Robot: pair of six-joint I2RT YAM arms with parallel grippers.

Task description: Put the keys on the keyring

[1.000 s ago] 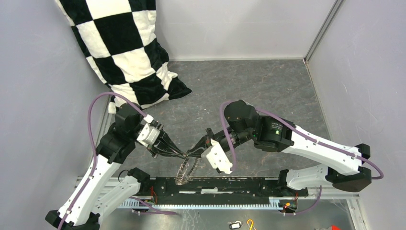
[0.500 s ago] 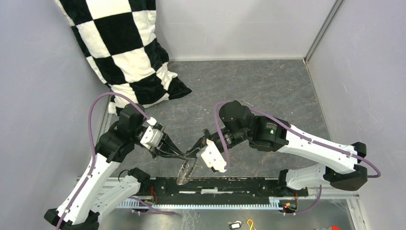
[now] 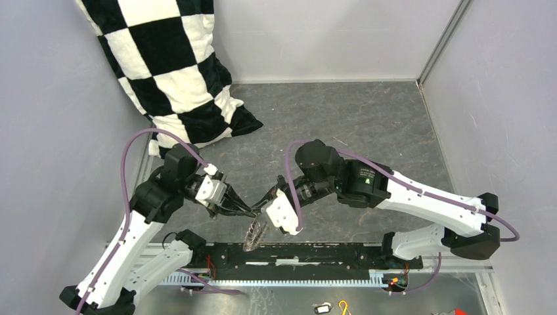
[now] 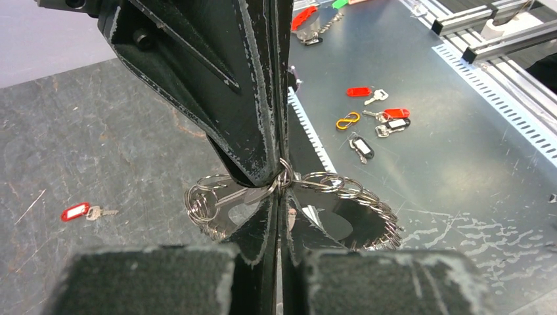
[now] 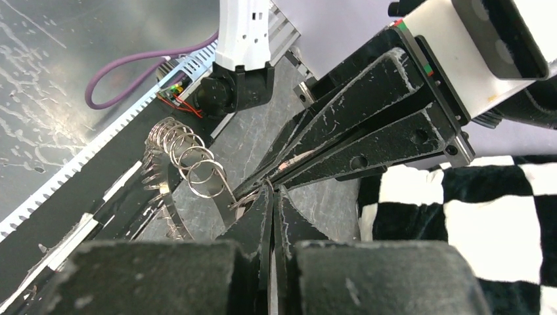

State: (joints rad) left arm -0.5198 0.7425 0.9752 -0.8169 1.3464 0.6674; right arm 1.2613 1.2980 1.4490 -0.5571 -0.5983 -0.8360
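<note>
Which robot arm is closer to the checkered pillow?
Left. The left arm sits right by the pillow's near edge; the right arm is farther away, off to the pillow's right.

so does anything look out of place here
Yes: a red key lies alone on the grey mat, while the other keys and a yellow hook sit off it on the metal shelf, away from the keyring.

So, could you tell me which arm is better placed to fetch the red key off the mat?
Right, probably: the red key lies under the right arm, though the right end effector also pinches the keyring.
</note>
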